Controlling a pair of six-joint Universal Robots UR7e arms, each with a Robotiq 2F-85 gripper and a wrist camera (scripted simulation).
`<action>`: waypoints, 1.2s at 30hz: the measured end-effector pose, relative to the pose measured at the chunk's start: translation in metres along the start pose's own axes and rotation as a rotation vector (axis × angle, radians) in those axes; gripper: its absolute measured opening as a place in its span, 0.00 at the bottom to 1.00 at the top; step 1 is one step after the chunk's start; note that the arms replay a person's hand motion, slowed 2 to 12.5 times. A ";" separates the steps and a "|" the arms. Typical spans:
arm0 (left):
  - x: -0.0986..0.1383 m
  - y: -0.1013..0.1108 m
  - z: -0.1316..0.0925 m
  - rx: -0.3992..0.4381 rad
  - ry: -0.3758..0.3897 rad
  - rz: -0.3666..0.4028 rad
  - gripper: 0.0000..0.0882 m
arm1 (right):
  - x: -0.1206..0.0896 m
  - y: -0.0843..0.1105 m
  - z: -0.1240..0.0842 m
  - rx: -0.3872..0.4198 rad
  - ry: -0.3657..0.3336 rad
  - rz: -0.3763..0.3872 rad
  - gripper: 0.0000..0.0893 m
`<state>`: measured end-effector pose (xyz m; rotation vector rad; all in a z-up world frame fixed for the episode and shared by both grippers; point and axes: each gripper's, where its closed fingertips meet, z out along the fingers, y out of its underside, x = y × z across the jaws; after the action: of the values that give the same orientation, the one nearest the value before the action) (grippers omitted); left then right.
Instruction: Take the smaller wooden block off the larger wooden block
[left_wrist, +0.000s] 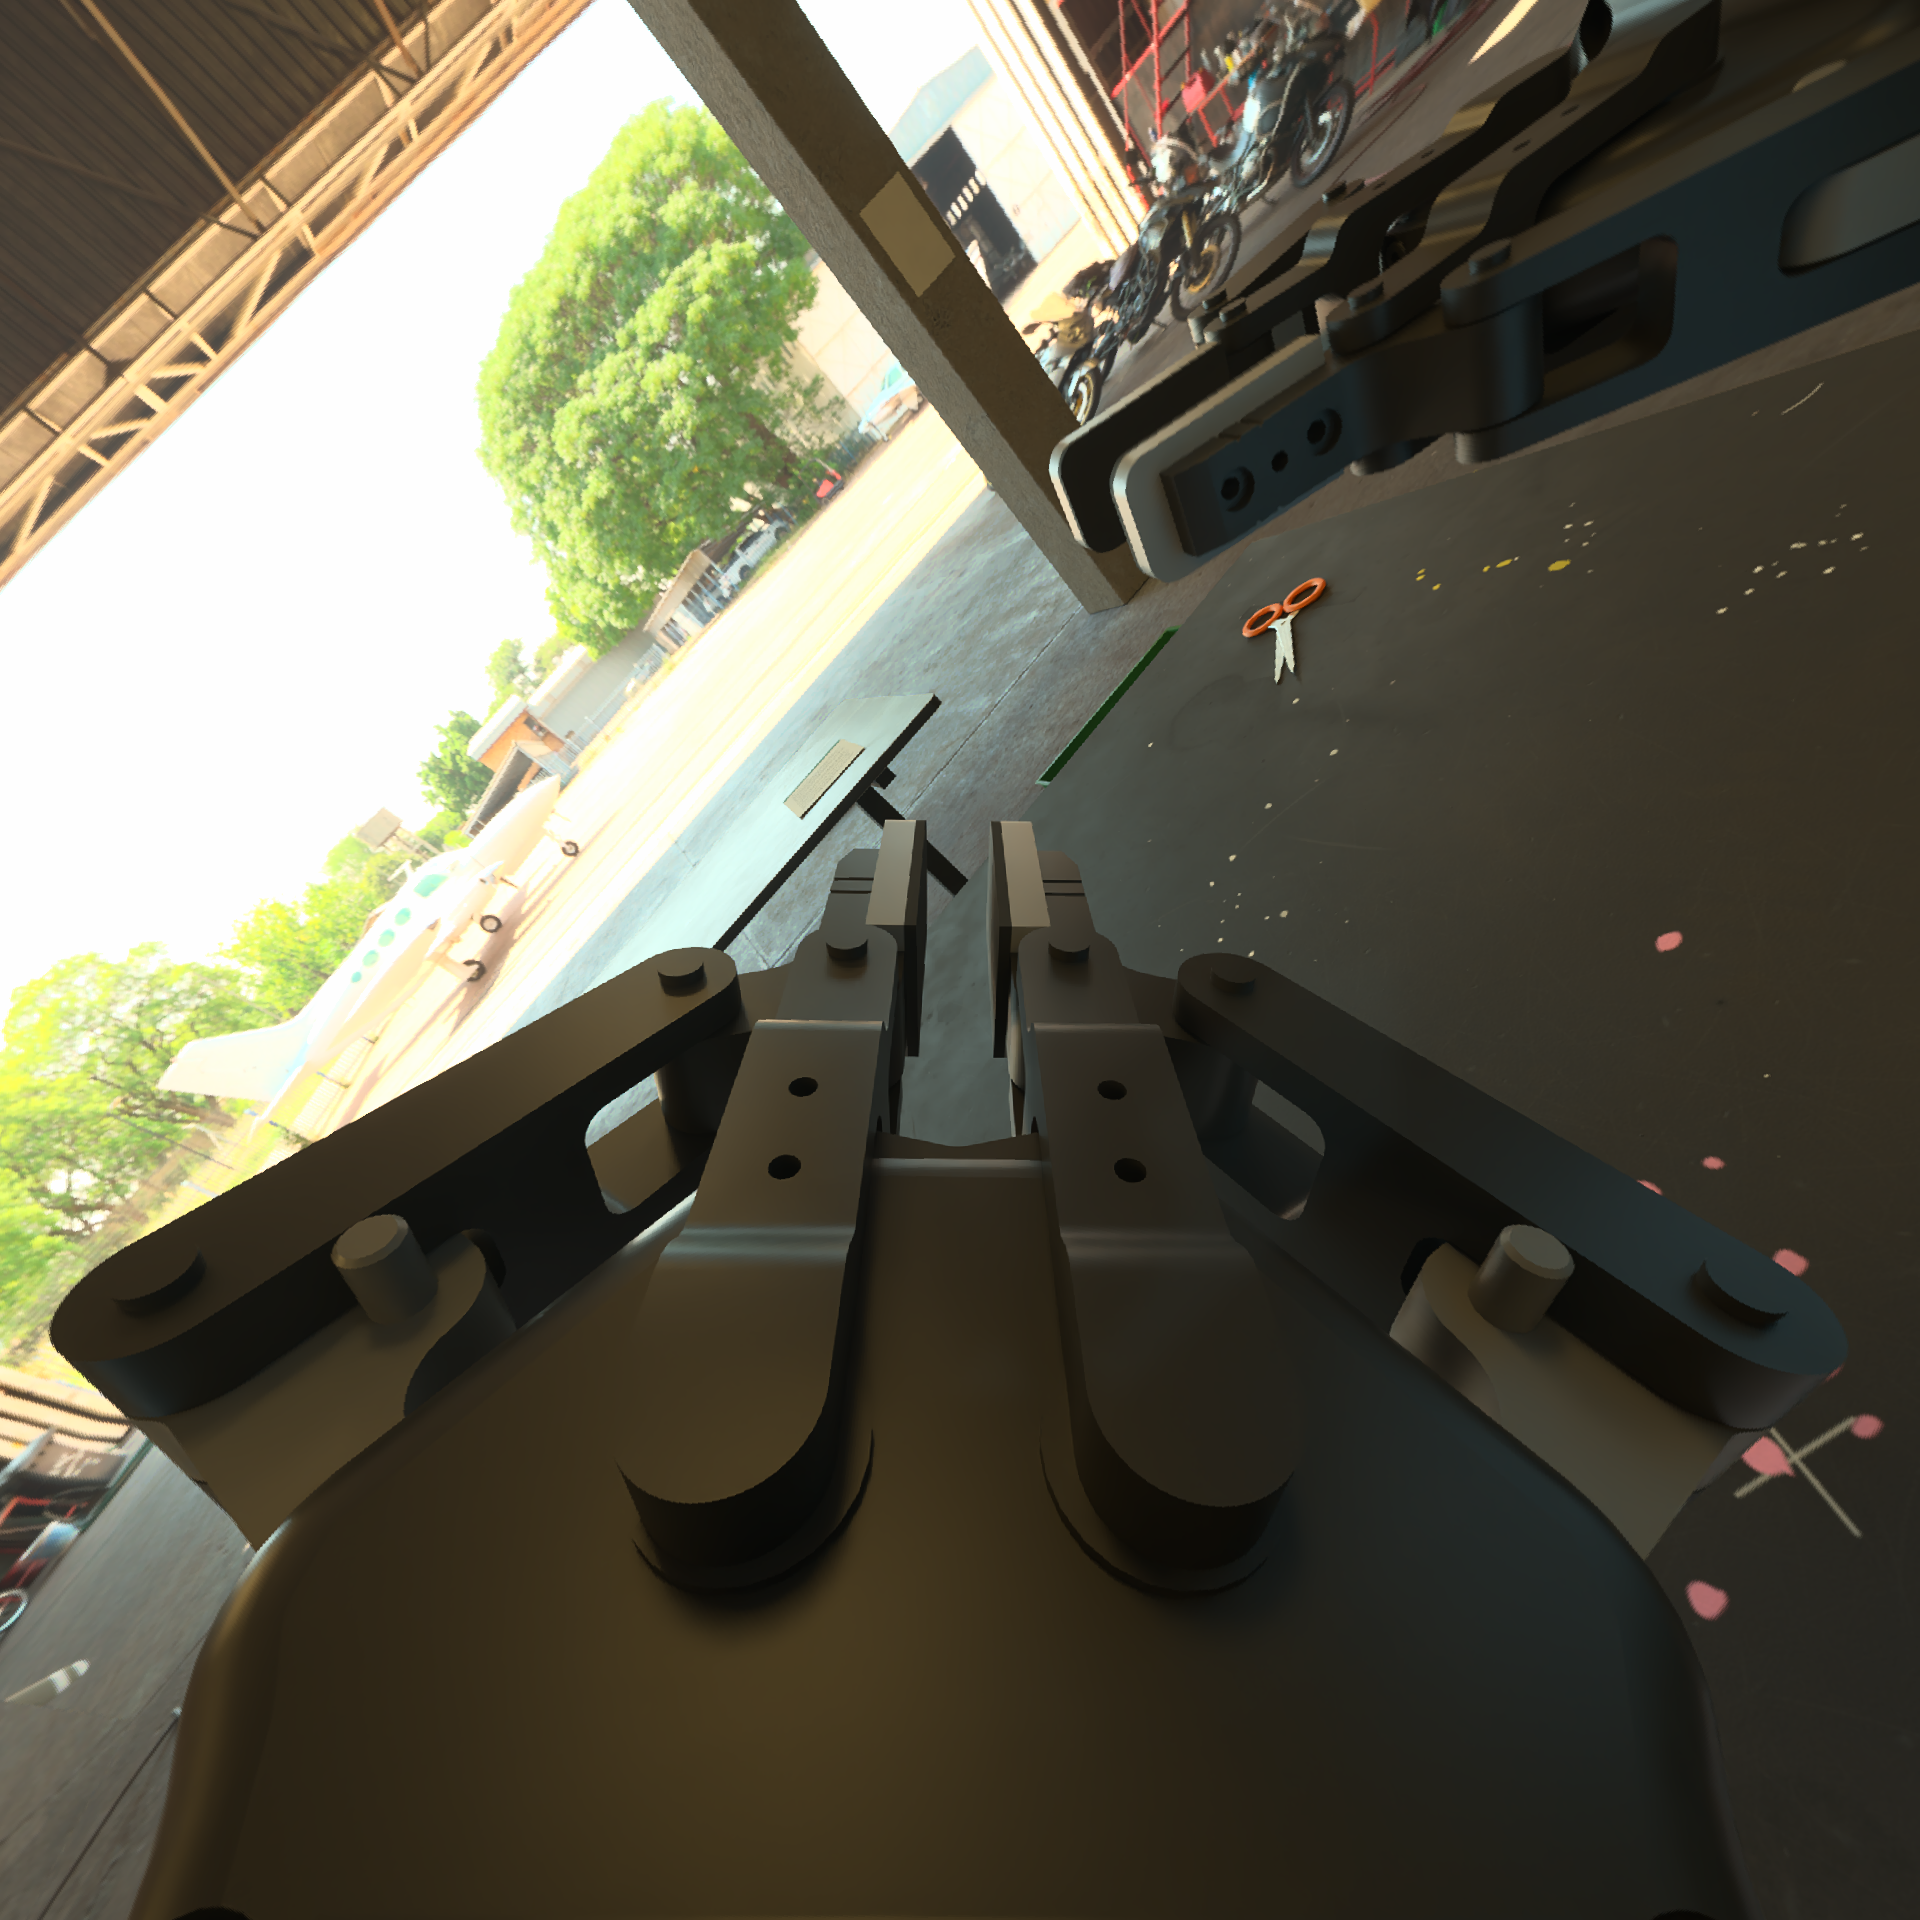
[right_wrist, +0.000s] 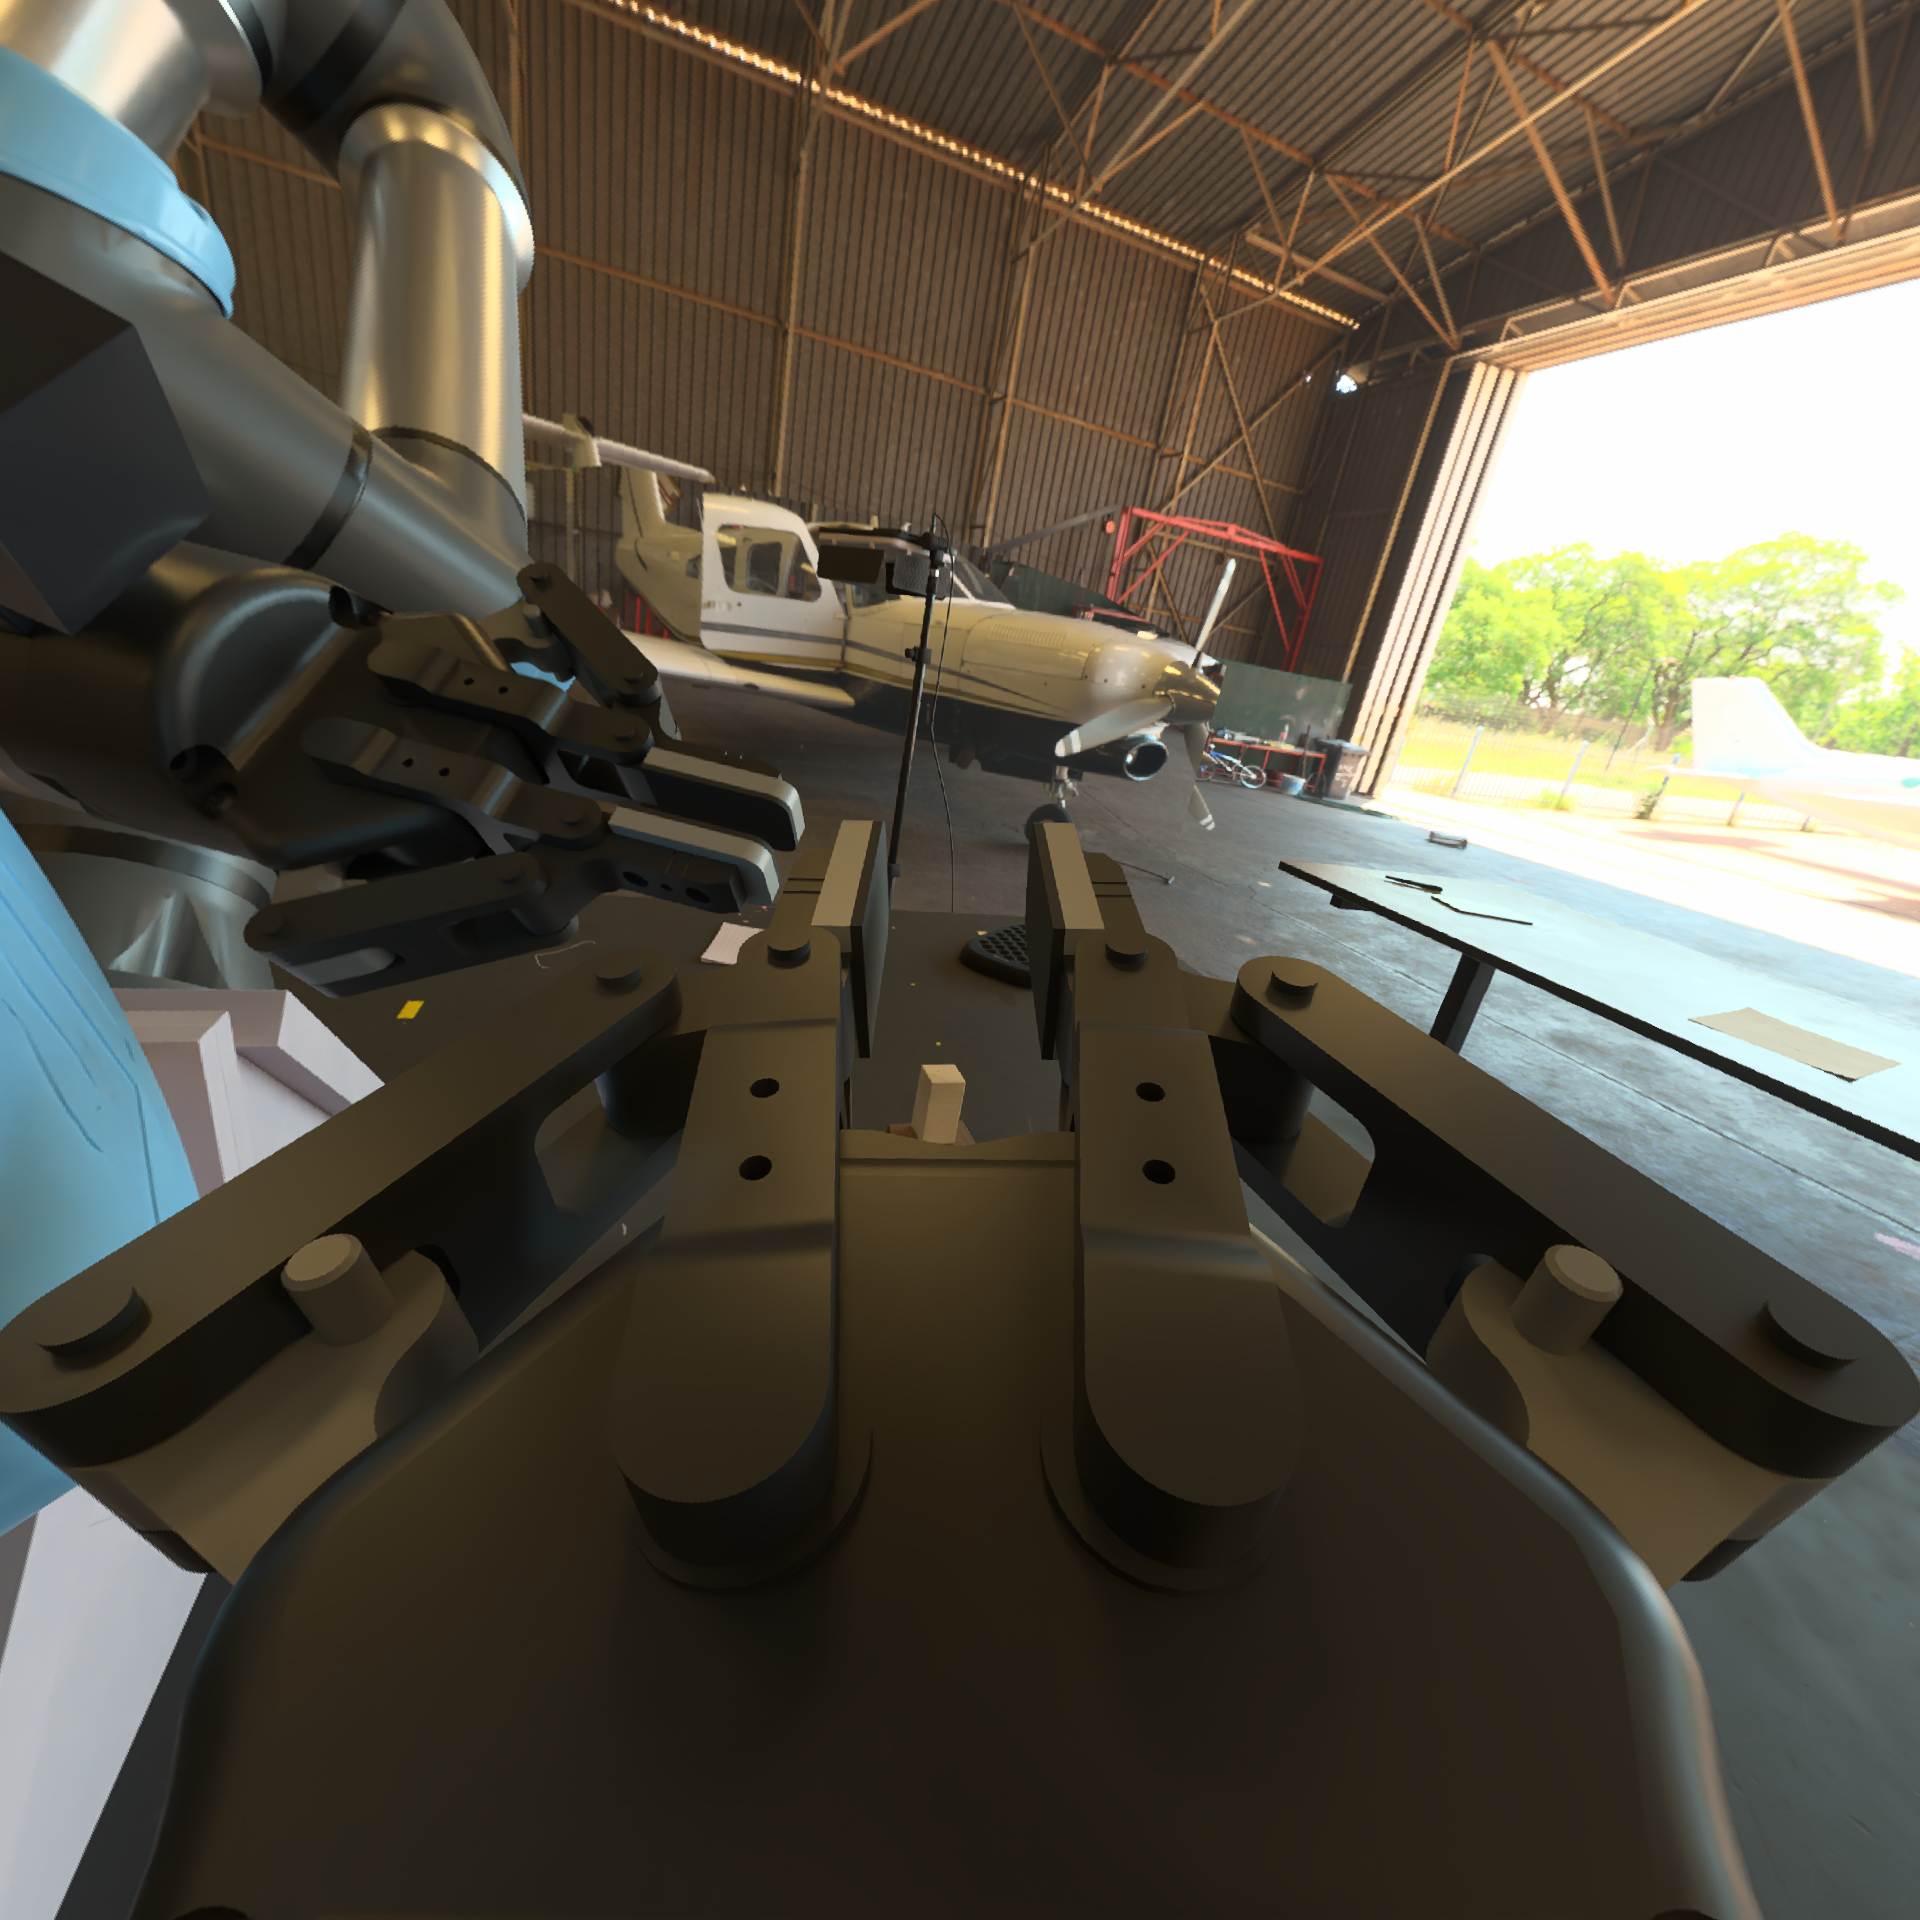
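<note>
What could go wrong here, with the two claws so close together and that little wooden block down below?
1. The left gripper hangs right beside the right gripper; a careless swing could knock them together.
2. The smaller wooden block shows only low between the right gripper's open fingers, mostly hidden by its body, so a descent could come down off-centre and topple it.
3. The orange-handled scissors on the dark table could get swept aside.

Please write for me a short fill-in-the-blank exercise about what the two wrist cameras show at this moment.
1. The scissors on the dark table have handles of ___ colour.
2. The small wooden block shows only in the ___ wrist view.
3. Between the fingers of the left gripper there is ___.

Missing words: orange; right; nothing
</note>
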<state>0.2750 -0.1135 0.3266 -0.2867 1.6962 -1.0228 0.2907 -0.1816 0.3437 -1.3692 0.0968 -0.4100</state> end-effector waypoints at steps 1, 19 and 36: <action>0.000 0.000 0.000 0.002 0.001 -0.005 0.12 | 0.000 0.001 0.000 -0.008 0.000 -0.004 0.28; -0.009 0.006 -0.005 -0.025 -0.016 -0.053 0.22 | -0.007 0.006 0.006 -0.071 0.008 -0.072 0.27; -0.020 0.030 -0.004 -0.115 -0.046 -0.045 0.22 | -0.004 0.014 0.008 -0.092 0.002 -0.033 0.27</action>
<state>0.2885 -0.0804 0.3178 -0.4216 1.7164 -0.9460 0.2922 -0.1712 0.3315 -1.4621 0.0955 -0.4393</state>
